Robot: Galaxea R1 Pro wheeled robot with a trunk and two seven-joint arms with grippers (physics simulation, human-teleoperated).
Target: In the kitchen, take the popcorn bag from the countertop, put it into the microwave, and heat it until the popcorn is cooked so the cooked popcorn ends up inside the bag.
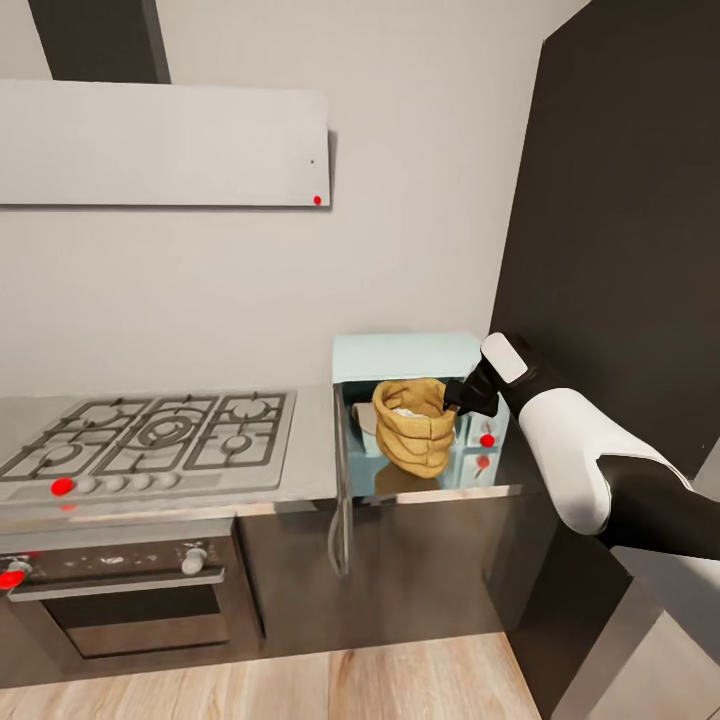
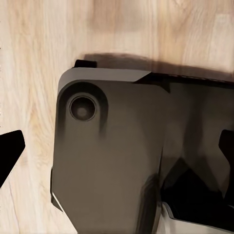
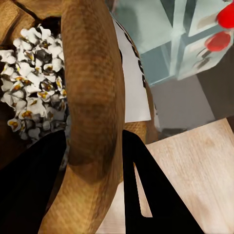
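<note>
Popcorn bag (image 1: 413, 425) hangs at the mouth of the microwave (image 1: 405, 357), door swung open toward the hob (image 1: 160, 432), right claw (image 1: 462, 398) clenched on the rolled rim. Right wrist view confirms it: one finger (image 3: 34, 187) inside the sack, the other outside, rim pinched between, white popped kernels (image 3: 30, 83) visible within.

Risks, as judged:
- Grip is on soft burlap at one side only; the sack looks tilted, and a tug or a snag on the door frame could tip it and spill kernels.
- Rim could slide out of the pinch if the cloth folds.
- Forearm sits close to the red control knobs (image 1: 487, 440); a bump might turn one.

Unclear:
- Whether the bag rests on the cavity floor or is lifted clear.
- Cavity depth, hidden behind the sack.
- Left claw: wrist camera faces the robot's dark base (image 2: 112, 161) over wood floor (image 2: 39, 58); open or closed, cannot tell.
</note>
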